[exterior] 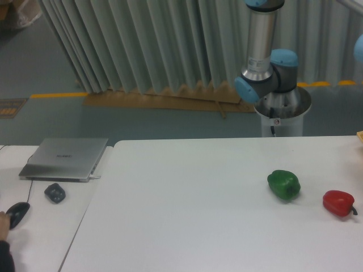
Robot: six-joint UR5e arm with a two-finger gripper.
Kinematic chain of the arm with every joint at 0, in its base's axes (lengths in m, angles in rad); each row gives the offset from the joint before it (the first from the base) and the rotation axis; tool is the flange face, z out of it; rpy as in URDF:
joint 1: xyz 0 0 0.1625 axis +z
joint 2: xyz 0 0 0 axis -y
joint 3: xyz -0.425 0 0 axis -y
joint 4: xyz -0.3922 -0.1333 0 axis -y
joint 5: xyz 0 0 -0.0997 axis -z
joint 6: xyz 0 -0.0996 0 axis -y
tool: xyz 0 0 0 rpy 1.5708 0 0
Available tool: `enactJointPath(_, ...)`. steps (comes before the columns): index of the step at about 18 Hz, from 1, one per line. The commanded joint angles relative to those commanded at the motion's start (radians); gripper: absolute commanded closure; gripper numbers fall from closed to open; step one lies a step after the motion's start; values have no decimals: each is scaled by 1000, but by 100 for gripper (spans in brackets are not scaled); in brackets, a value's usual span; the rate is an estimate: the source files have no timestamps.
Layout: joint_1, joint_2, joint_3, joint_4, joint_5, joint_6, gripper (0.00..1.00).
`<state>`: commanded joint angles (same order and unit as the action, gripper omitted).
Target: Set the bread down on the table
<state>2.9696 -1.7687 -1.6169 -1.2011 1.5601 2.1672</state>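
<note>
a pale sliver at the table [187,209] edge, right, may be the bread [360,135]; gripper and jaws are out of frame.

worktop [187,226]: smooth matt white laminate look | green pepper [283,184]: glossy smooth skin | red pepper [338,202]: glossy, waxy sheen | arm [261,45]: brushed silver metal tube with smooth blue plastic joint caps | laptop [65,158]: matt silver metal-look lid | mouse [18,213]: dark plastic, slight shine
</note>
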Motion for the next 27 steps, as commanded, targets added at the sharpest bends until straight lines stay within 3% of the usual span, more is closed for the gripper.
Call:
enactJointPath(5,34,-63,15,14,5,151,0)
enactJointPath(9,34,-132,2,93,60,181,0)
enactJointPath(15,22,-146,-24,98,139,171,0)
enactJointPath(19,-40,-149,-46,97,254,91,0)
enactJointPath(27,-64,-176,-46,98,262,51,0)
